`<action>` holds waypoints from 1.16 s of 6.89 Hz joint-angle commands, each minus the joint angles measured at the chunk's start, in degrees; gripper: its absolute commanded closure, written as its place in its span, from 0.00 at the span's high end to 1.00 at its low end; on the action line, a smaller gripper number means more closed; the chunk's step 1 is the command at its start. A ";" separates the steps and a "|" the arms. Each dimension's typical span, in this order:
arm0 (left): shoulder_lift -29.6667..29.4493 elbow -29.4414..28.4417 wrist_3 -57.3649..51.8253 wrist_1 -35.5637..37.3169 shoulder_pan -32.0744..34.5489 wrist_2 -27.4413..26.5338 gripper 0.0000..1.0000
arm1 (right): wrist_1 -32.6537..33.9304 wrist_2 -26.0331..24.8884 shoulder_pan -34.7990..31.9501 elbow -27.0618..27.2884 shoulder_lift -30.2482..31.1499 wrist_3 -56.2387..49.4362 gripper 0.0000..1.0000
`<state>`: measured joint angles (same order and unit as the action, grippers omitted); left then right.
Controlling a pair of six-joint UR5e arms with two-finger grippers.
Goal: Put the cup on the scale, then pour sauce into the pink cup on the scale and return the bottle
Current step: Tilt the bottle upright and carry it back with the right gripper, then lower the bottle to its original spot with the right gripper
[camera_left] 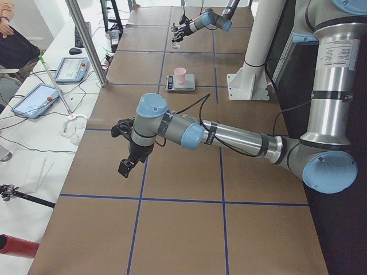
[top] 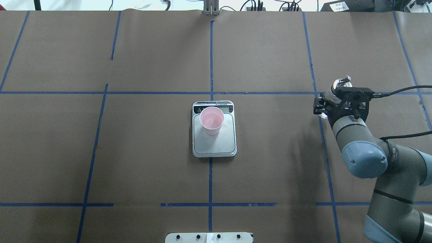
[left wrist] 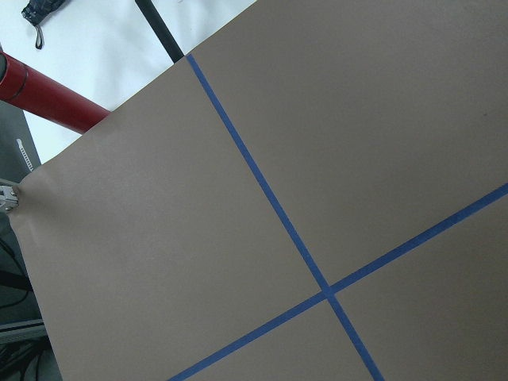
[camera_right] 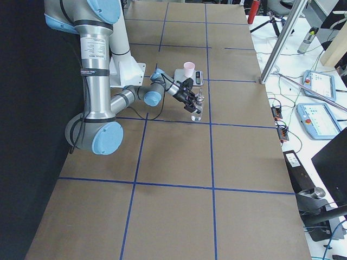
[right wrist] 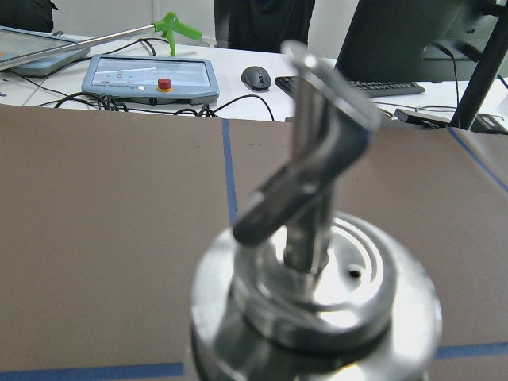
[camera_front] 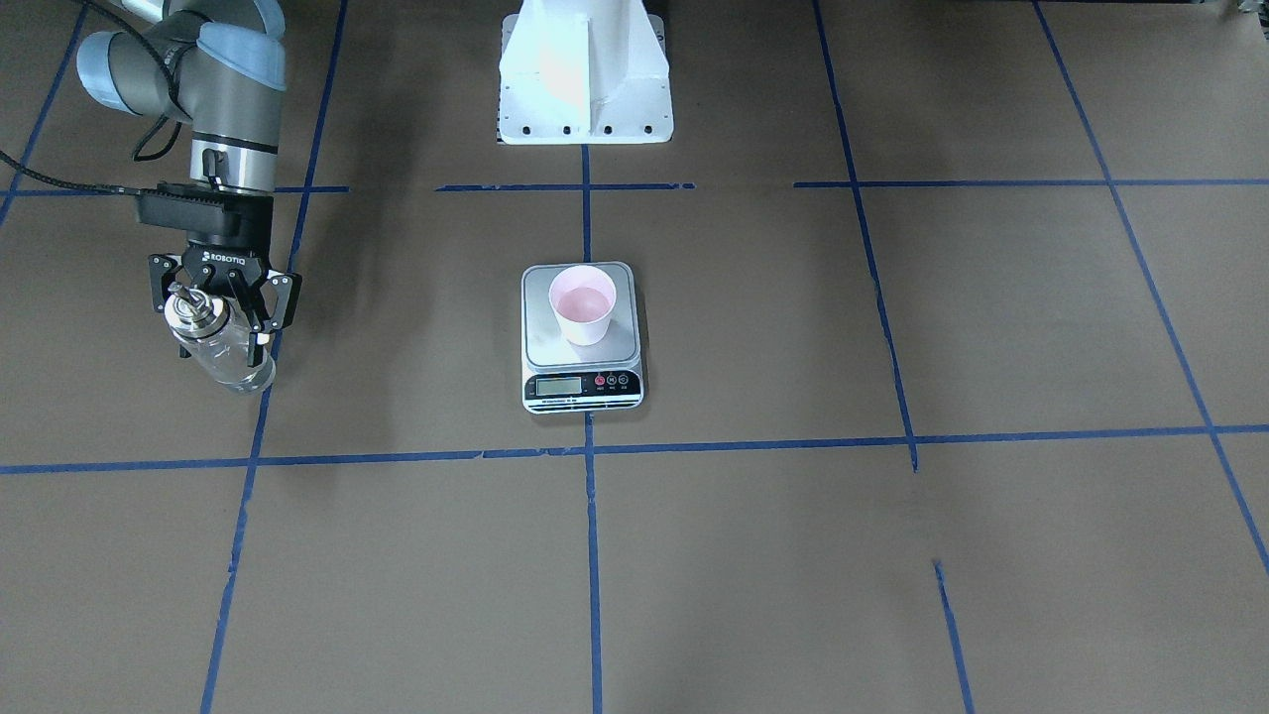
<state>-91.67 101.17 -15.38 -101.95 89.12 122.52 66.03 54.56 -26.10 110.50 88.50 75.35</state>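
Brown paper-covered table [camera_front: 793, 555] w/ blue tape grid. At table ctr the scale [camera_front: 540, 342] lies flat, display strip toward the operators' edge. The cup [camera_front: 583, 302] stands upright on its steel platform, on the half nearer the display, well inside the platform edges.

Near the table's right end, well apart from the scale, the right gripper [camera_front: 223, 315] points down at a slant, fingers closed part-way on the bottle [camera_front: 233, 357] just under its metal collar. Front cam shows the clear glass body below the fingers. Overhead cam hides most of it behind the wrist, w/ the spout, metal cap & some of the glass peeking out. The bottle is held tilted, base clear of the paper. Right wrist cam gives a blurred close-up of collar & bent spout, w/ a control pendant [right wrist: 151, 78], mouse [right wrist: 255, 77] & keyboard [right wrist: 381, 87] beyond the table edge.

The left gripper [camera_left: 127, 164] appears only in the left-side cam, hanging over the table's left end; can't tell if its fingers are wide or narrow. Left wrist cam shows no fingers, just paper, a tape cross & a red tube [left wrist: 48, 107] past the table edge.
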 commanded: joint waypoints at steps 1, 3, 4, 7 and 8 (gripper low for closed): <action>0.00 -0.01 0.00 0.00 0.00 0.00 1.00 | 0.15 4.05 -0.79 -0.11 -0.43 2.17 0.00; 0.00 -0.10 0.00 0.00 0.09 0.00 1.00 | 0.33 4.41 -0.71 -1.08 -0.52 2.17 0.00; 0.00 -0.10 0.00 0.00 0.00 0.00 1.00 | 0.33 4.41 -0.62 -1.52 -0.78 2.17 0.00; -0.09 -0.10 0.09 0.00 0.09 -0.08 1.00 | 0.07 5.91 -0.44 -2.49 -0.87 3.75 0.00; -0.09 -0.10 0.09 0.00 0.09 -0.08 1.00 | 0.06 5.91 -0.44 -2.49 -0.87 3.76 0.00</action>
<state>-91.73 101.08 -15.30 -101.95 89.21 122.46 66.14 60.34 -26.57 108.15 87.66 78.96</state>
